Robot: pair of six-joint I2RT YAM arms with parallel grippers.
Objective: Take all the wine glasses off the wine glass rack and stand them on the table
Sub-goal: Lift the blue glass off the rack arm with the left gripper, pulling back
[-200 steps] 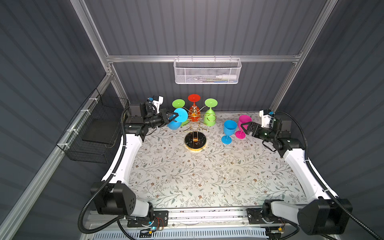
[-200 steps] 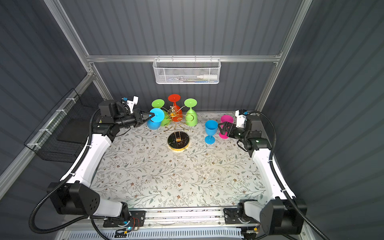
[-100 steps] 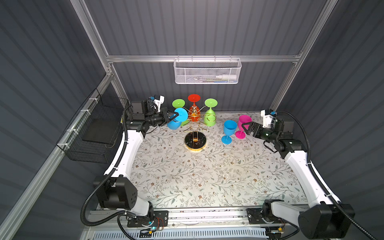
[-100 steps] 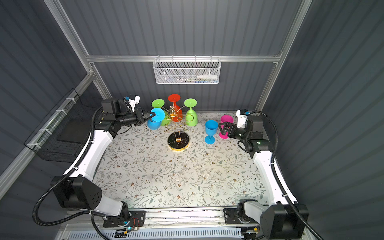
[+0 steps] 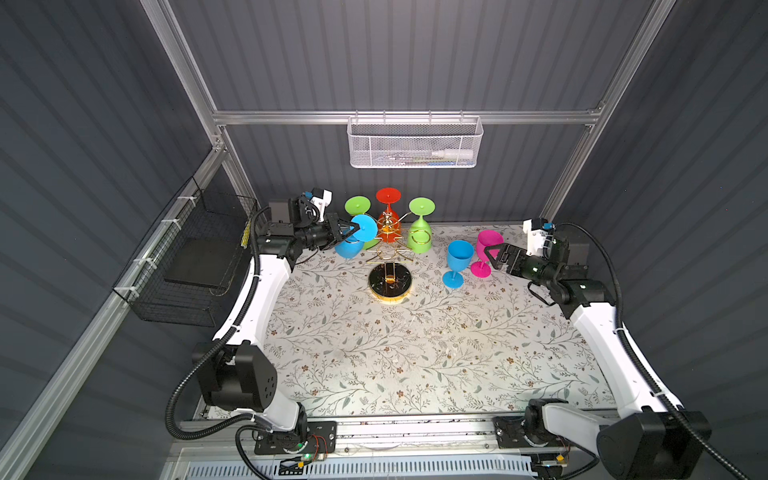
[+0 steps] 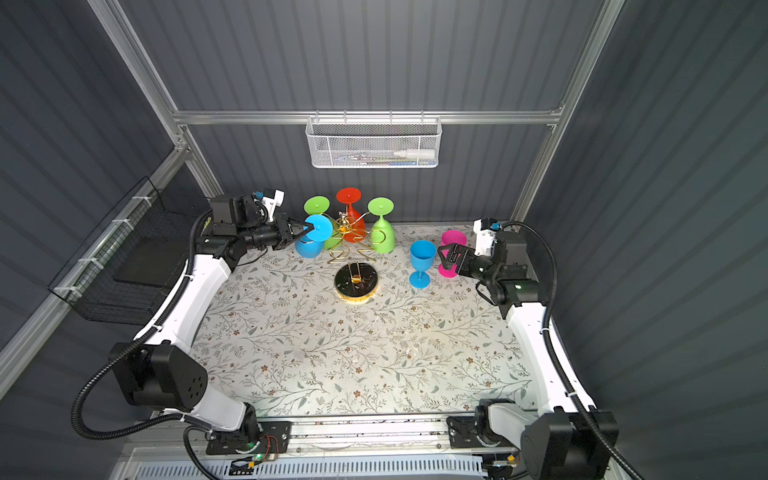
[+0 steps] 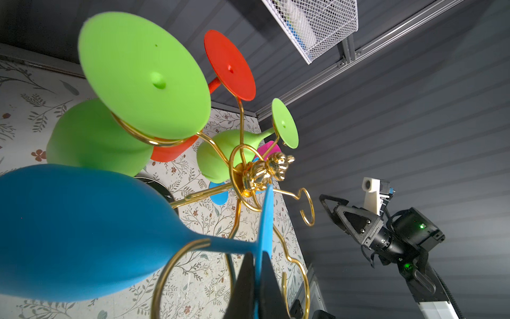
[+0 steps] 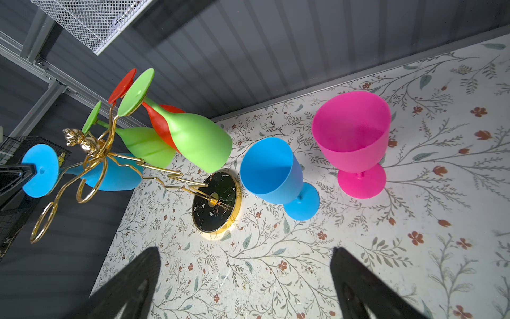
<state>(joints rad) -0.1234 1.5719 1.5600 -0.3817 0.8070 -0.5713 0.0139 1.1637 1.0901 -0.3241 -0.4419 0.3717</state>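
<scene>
The left gripper (image 5: 353, 227) reaches in from the left of the wine glass rack (image 5: 390, 283), at the height of its upper arms. Its jaws are pinched narrow on the rim of the round foot of a blue wine glass (image 5: 348, 248). The left wrist view shows the two black fingers (image 7: 245, 287) pressed on either face of that foot. The glass (image 7: 82, 232) hangs bowl-down and tilted on the rack's left side, its stem lying in a gold ring-ended arm.

Just behind it on the rack hangs a green wine glass (image 5: 357, 205). An orange-red wine glass (image 5: 388, 196) hangs at the rack's back. A second green wine glass (image 5: 419, 239) hangs on its right side. All three are foot-up.

The rack's round black base with its gold rim (image 6: 356, 281) rests on the floral table cover (image 5: 415, 353).

To the right of the rack, off it, a second blue glass (image 5: 459, 257) stands upright on the cover. A pink glass (image 5: 489, 242) stands just beyond it, farther from the rack.

The right gripper (image 5: 490, 258) hovers farthest from the rack, near the pink glass. Its jaws are spread wide and hold nothing. In the right wrist view (image 8: 245, 276) bare cover lies between its fingers and both standing glasses.
</scene>
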